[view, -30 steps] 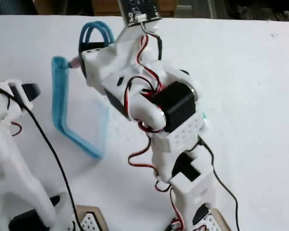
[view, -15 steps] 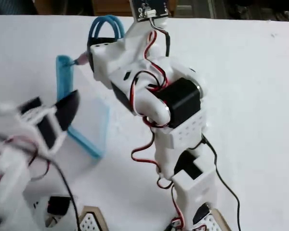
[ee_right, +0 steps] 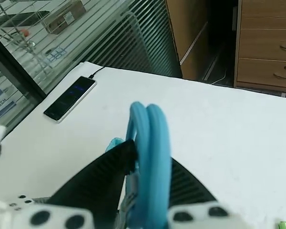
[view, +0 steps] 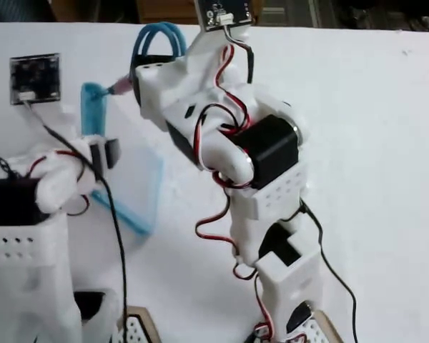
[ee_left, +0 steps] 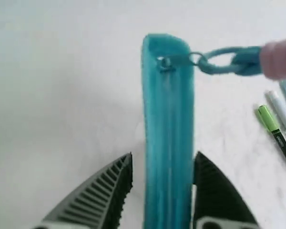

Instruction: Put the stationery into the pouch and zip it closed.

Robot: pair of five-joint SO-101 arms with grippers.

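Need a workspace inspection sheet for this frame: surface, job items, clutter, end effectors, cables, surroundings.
Surface: white table.
Job's things: teal pouch lying flat; zipper pull joined to blue strap; green marker and pens outside, beside it.
Clutter: phone on table.
End effectors: left end effector open, straddling pouch's zipper edge; right end effector shut on strap.
Cables: servo wires looped along arm; black cable by pouch.
Surroundings: wooden drawers, window blinds.

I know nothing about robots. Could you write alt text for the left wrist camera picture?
A blue pouch lies on a white table, its zipped edge running between the open dark fingers of the robot's hand. At the far end the zip pull carries a blue loop; pens lie alongside.
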